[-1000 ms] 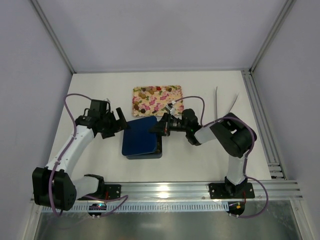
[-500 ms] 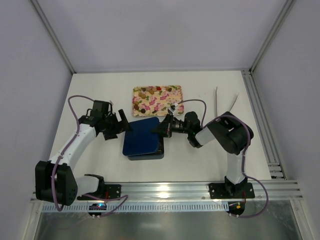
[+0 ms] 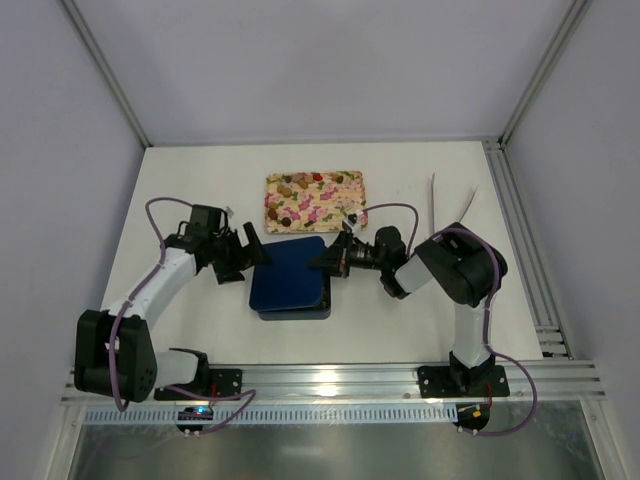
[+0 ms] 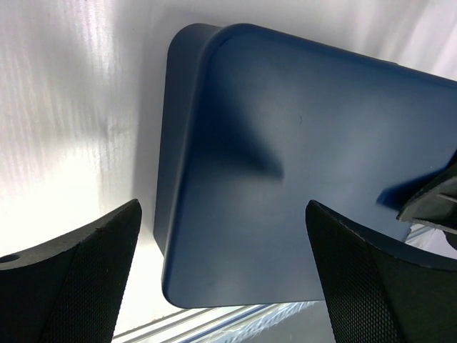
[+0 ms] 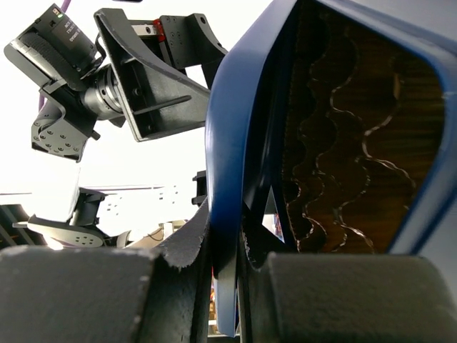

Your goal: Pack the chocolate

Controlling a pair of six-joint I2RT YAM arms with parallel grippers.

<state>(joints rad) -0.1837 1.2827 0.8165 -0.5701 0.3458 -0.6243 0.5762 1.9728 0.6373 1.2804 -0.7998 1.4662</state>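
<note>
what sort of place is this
Probably a robotics lab cell: left arm and right arm bolted to an aluminium rail, white table boxed by plain panels, right claw gripping a navy lid.

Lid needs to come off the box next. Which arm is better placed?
Right. The right pincer is shut on the lid's edge; the left pincer hangs open beside the lid, holding nothing.

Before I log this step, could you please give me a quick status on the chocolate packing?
Left gripper open beside lid. Right gripper shut on lid edge. Some chocolate on floral tray; lid covers box.
</note>
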